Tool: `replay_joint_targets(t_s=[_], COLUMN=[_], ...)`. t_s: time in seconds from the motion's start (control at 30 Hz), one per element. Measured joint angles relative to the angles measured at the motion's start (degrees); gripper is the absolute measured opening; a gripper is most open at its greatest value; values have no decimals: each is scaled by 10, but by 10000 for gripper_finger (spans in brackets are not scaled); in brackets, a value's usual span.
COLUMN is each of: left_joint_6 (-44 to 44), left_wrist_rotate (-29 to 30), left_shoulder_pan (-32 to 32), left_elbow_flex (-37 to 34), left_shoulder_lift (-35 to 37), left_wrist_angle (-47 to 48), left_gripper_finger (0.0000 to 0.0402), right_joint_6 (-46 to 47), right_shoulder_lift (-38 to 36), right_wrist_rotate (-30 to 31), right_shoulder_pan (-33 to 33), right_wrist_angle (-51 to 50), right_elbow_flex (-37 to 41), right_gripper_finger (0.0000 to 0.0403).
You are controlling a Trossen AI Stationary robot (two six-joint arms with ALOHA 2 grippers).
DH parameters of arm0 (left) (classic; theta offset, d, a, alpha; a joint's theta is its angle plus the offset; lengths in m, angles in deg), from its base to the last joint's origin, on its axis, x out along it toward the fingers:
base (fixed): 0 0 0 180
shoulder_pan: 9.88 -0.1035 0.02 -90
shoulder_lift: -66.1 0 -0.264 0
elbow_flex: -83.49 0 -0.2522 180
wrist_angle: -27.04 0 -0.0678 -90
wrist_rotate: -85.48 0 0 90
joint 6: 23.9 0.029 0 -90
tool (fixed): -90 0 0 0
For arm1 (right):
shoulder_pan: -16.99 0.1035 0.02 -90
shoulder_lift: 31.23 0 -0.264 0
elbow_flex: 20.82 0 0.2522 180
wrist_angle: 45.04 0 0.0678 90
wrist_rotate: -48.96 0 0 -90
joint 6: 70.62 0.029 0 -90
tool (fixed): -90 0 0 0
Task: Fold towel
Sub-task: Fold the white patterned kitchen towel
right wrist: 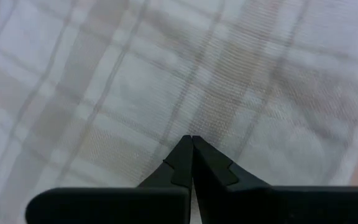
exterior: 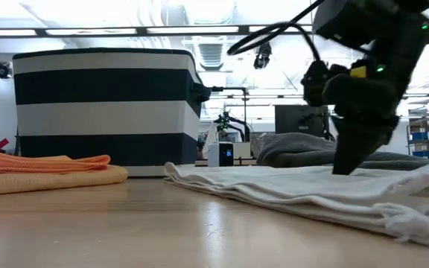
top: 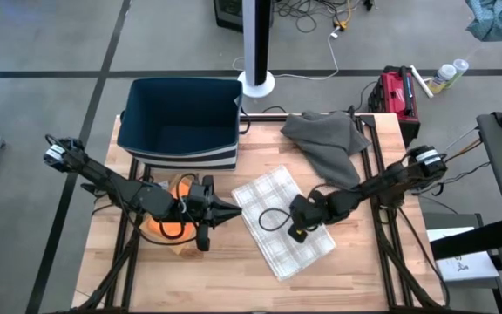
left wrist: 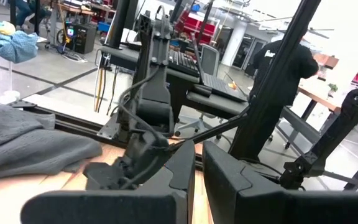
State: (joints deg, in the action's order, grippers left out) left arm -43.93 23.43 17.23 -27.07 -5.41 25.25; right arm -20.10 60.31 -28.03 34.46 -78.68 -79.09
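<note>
A white checked towel [top: 273, 196] [exterior: 289, 186] [right wrist: 104, 74] lies flat and slightly rumpled on the middle of the wooden table. My right gripper [top: 296, 231] [exterior: 342, 171] [right wrist: 191, 138] stands over the towel's middle, pointing down, shut. My left gripper [top: 236, 212] [left wrist: 199, 149] is shut and held level just off the towel's left edge, pointing toward the right arm. It touches nothing that shows. My right gripper comes from above, slanting down, and its shut fingertips [right wrist: 182, 155] meet the towel's upper surface [right wrist: 188, 121] near its middle. No cloth is caught between them. The towel stays flat on the table.
A folded orange towel [top: 171, 228] [exterior: 43, 171] lies under the left arm. A crumpled grey towel [top: 329, 139] [exterior: 304, 149] lies at the far right. A striped bin [top: 181, 118] [exterior: 103, 104] stands at the far left. A person [left wrist: 288, 62] stands beyond the table.
</note>
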Motion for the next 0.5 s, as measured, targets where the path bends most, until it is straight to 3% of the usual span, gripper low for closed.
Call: replay_joint_targets(t_s=[0.3, 0.5], left_joint_6=[45, 97], left_wrist_rotate=[0, 9], left_shoulder_pan=[0, 5], left_elbow_flex=[0, -12], left_shoulder_lift=[0, -8], left_wrist_angle=[1, 4], left_gripper_finger=[22, 22], right_joint_6=[44, 29], right_shoulder_lift=[-19, -34], right_wrist_rotate=[-12, -10], right_shoulder_pan=[63, 165], right_wrist_angle=[-11, 36], right_elbow_flex=[-10, -23], right_gripper_finger=[2, 2])
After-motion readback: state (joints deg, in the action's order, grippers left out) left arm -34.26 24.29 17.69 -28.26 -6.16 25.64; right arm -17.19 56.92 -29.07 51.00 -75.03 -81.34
